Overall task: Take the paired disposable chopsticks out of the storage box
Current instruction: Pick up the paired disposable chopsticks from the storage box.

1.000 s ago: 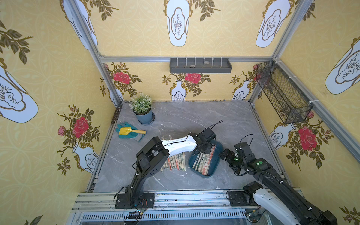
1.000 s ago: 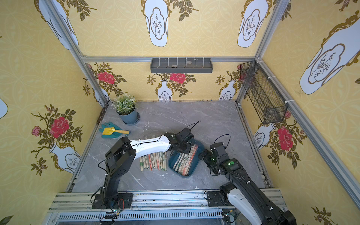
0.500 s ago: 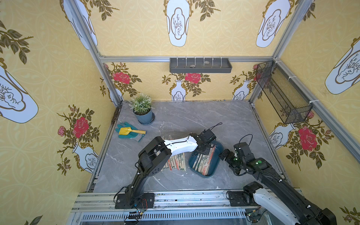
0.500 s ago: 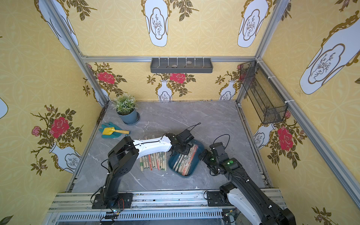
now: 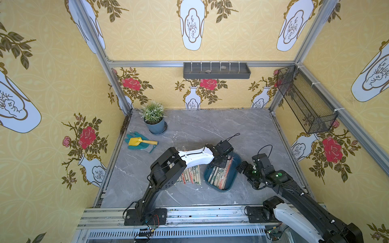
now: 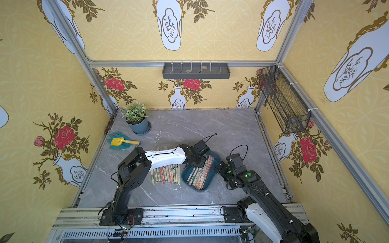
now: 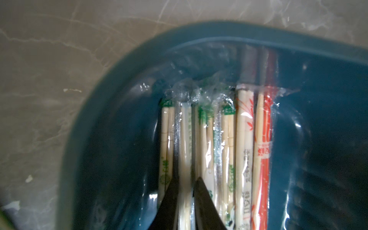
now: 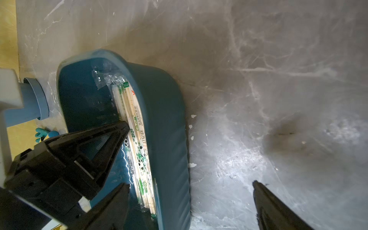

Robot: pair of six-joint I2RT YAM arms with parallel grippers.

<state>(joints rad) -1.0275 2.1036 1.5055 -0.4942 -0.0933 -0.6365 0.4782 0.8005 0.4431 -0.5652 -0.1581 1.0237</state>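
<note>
Shallow dark teal-blue plastic tray (image 5: 233, 171) with rounded corners, on grey marble-look tabletop (image 5: 210, 130). Inside it, pale bamboo chopstick pairs in clear printed sleeves (image 7: 245, 139) lie side by side, lengthwise. Down in the tray, left gripper (image 7: 186, 183): black fingers (image 7: 203, 199) pinched on one sleeved pair. At the tray's rim, right gripper (image 8: 190, 183) spread wide and empty, one finger over the inside, one over the tabletop. More sleeved pairs (image 6: 166, 172) lie in a row just beside the tray.
</note>
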